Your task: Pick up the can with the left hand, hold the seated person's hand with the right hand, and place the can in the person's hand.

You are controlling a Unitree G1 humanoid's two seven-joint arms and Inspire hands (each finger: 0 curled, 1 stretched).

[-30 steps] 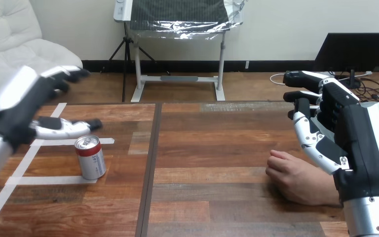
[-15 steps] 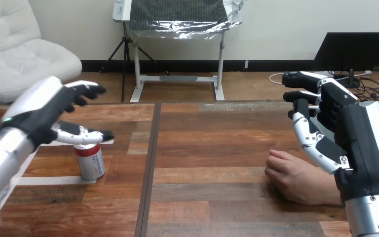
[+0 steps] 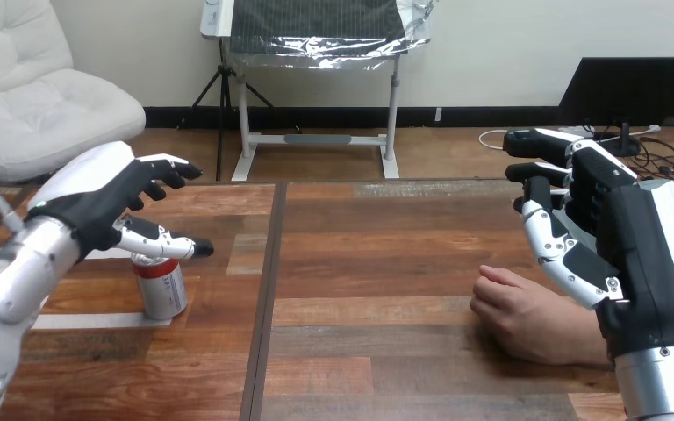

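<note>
A red and silver can (image 3: 163, 288) stands upright on the table's left part, between two strips of white tape. My left hand (image 3: 110, 200) hovers just above and slightly left of it, open, its thumb (image 3: 168, 245) stretched over the can's top, fingers pointing right. At the right, my right hand (image 3: 599, 227) is raised above the table, open, with its fingers pointing left. The person's hand (image 3: 527, 317) rests loosely closed on the table below and left of my right hand, apart from it.
White tape lines (image 3: 101, 321) mark the wood around the can. A dark seam (image 3: 266, 298) runs front to back between the table's two boards. Bare wood lies between the can and the person's hand.
My left hand has swung right and lowered from the left edge until it sits over the can, thumb across its top. My right hand, the can and the person's hand have stayed put.
</note>
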